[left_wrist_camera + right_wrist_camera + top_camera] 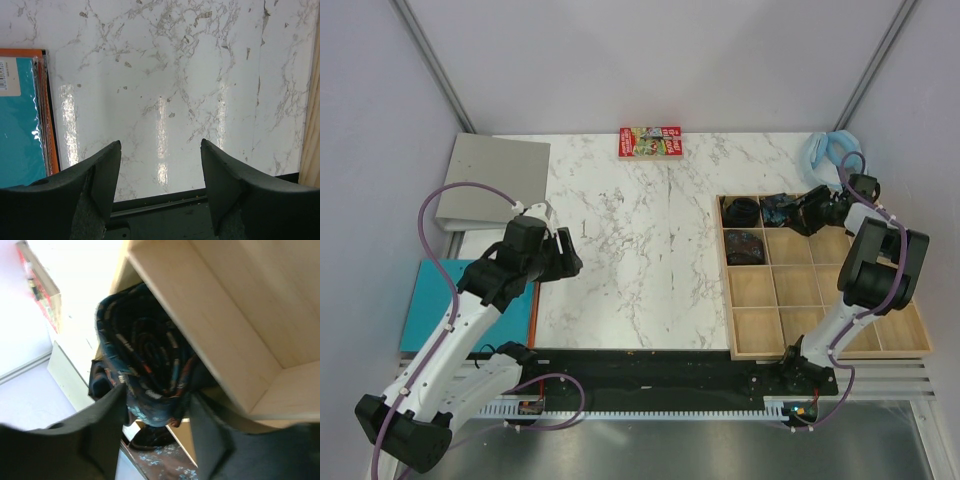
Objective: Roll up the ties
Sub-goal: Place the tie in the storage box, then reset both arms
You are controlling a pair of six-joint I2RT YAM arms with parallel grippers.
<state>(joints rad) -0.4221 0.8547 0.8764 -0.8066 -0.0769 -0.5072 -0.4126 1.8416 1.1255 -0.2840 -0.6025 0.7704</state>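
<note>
- Left gripper (160, 150): jaws wide apart, holding nothing, marble table (165, 75) beneath.
- Right gripper (157, 392): fingers straddling a rolled tie (145, 360), inside a wooden tray (215, 320) compartment.

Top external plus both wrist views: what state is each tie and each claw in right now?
Left claw: open, holding nothing, over the marble table.
Right claw: straddling a tie; firm grip cannot be told.
Tie at the right claw: rolled into a coil, inside a tray compartment.
Tie in the far-left corner compartment: bundled up, untouched.
Tie in the compartment just nearer: bundled up, untouched.
</note>
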